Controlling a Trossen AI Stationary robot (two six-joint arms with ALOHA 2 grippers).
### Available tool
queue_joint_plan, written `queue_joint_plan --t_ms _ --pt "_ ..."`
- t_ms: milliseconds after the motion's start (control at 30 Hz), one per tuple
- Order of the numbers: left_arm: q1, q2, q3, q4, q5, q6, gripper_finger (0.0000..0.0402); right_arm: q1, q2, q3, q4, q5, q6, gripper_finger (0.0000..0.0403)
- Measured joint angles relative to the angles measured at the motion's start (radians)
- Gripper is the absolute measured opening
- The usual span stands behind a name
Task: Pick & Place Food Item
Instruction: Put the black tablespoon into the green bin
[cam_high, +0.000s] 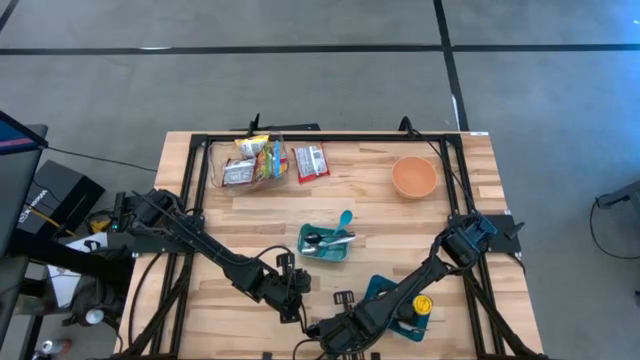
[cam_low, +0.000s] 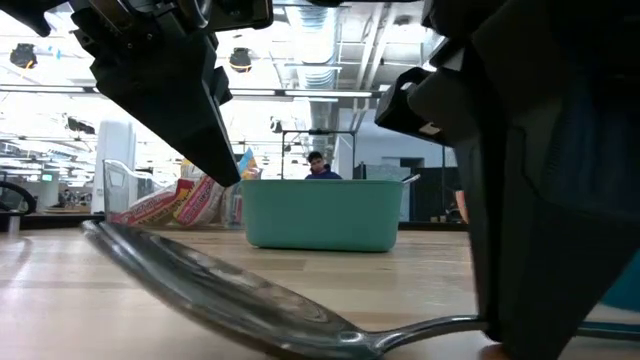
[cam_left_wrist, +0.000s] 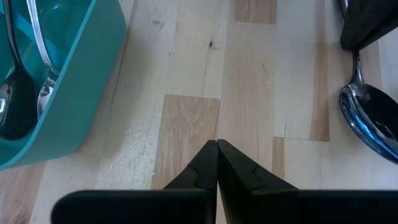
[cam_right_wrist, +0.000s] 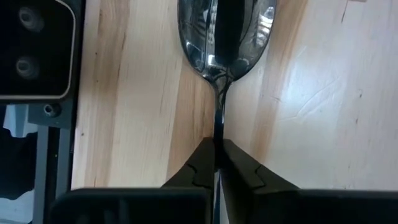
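A steel spoon (cam_right_wrist: 227, 31) lies near the table's near edge, with my right gripper (cam_right_wrist: 217, 148) shut on it. The low view shows its bowl (cam_low: 220, 290) close up. My left gripper (cam_left_wrist: 217, 148) hovers shut beside it, just left of the spoon (cam_left_wrist: 370, 118), with nothing between its fingers. In the high view both grippers are at the near middle, left (cam_high: 297, 305) and right (cam_high: 332, 338). Food packets (cam_high: 255, 160) lie at the far left, one (cam_high: 311, 163) beside them. A teal tub (cam_high: 325, 243) holds other spoons. My right gripper pinches the spoon's thin handle (cam_right_wrist: 218, 127) between its two fingers, a short way behind the bowl. The fingers come steeply from above and point down. The handle runs out past the fingertips to the bowl (cam_low: 300, 320), which sits low at the table top, hollow side up.
An orange bowl (cam_high: 414, 177) stands at the far right. A teal object with a yellow piece (cam_high: 405, 300) lies at the near right under my right arm. A black frame (cam_high: 330, 137) rims the table. A person (cam_low: 318, 165) shows in the room behind.
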Motion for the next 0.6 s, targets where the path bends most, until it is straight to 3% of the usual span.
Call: queue_joint_plan --t_ms 600 --pt "0.0 0.0 0.0 -0.001 0.0 0.0 0.0 0.012 -0.026 0.006 -0.009 0.032 -0.02 0.0003"
